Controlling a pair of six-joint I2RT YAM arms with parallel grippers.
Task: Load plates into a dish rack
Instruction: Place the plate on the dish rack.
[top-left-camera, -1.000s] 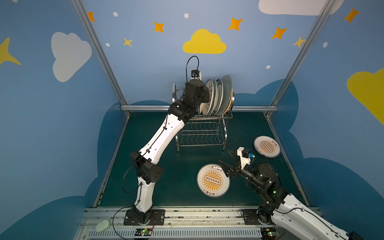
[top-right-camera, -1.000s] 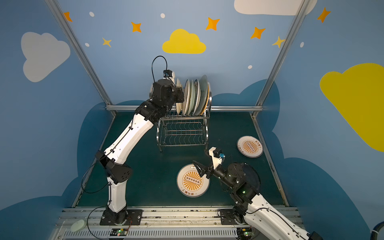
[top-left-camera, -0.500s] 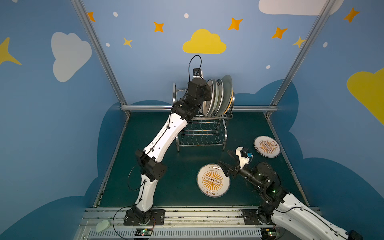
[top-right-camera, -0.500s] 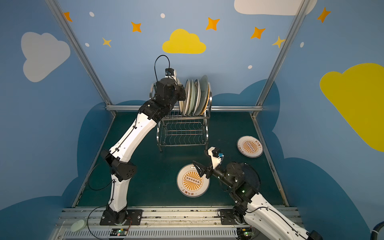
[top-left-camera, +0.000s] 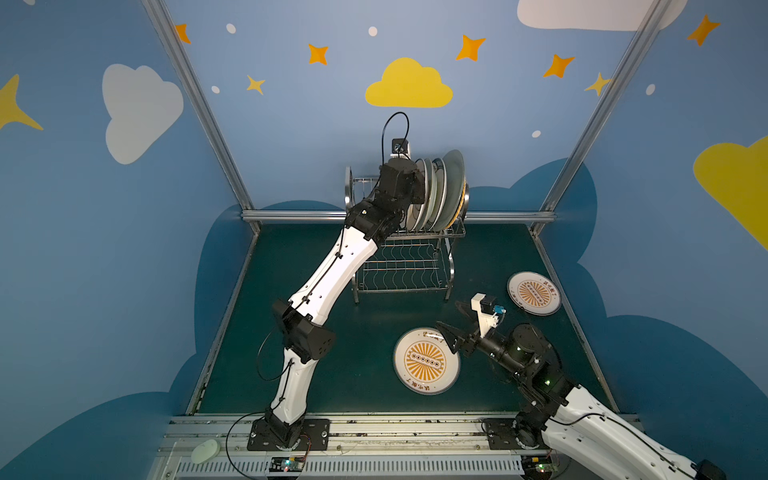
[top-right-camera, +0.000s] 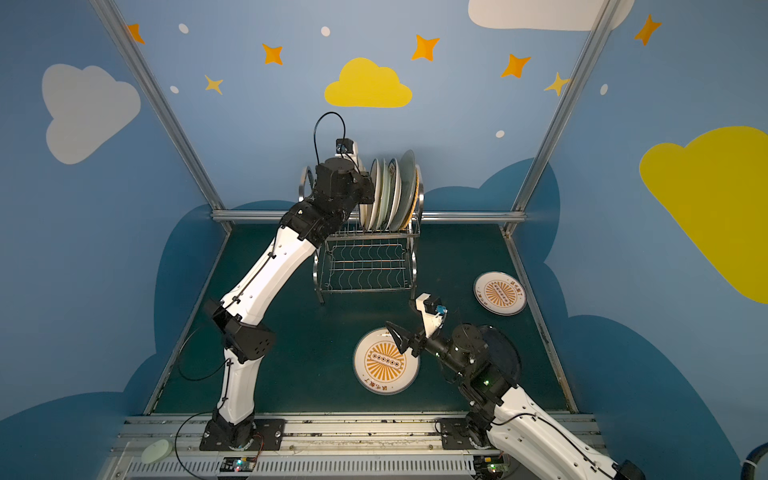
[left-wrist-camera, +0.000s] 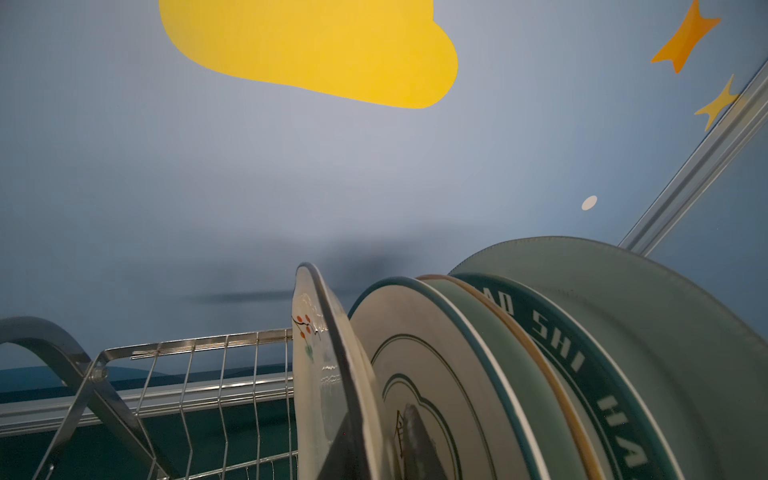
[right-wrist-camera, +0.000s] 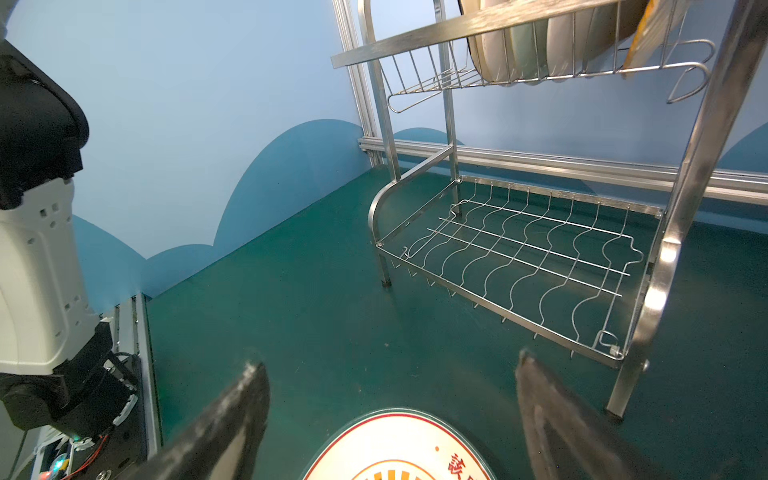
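At the far edge of the green table (top-left-camera: 365, 390), in both top views, the shiny two-tier steel wire dish rack (top-left-camera: 405, 266) stands with a row of round dinner plates (top-left-camera: 442, 187) upright on edge in its upper tier, packed toward the rack's right end. The left gripper (top-left-camera: 409, 187) is up against the leftmost of them. Its black wrist hides the fingertips, so I cannot tell whether it grips or has let go.

Toward the near edge, right of the middle, a white plate with an orange sunburst (top-left-camera: 426, 360) lies flat. A second sunburst plate (top-left-camera: 534, 293) lies near the right edge. The right gripper (top-left-camera: 449, 314) hovers over the first plate's far rim with its jaws spread wide, holding nothing. The right arm is plainly the nearer one.

From the left wrist, the cream plate with red-berry sprigs (left-wrist-camera: 316, 374) stands edge-on right in front, at the left end of the row. Bare slot wires (left-wrist-camera: 224, 374) are beside it. A dark shape low between it and the next plate may be a finger, but the grip is not clear to me.

From the right wrist, two dark fingers (right-wrist-camera: 232, 415) stand wide apart with the sunburst plate's rim (right-wrist-camera: 399, 440) between and below them, untouched. The rack (right-wrist-camera: 519, 257) lies straight ahead beyond it. To my eye that flat rim calls for a dip down before any lift.
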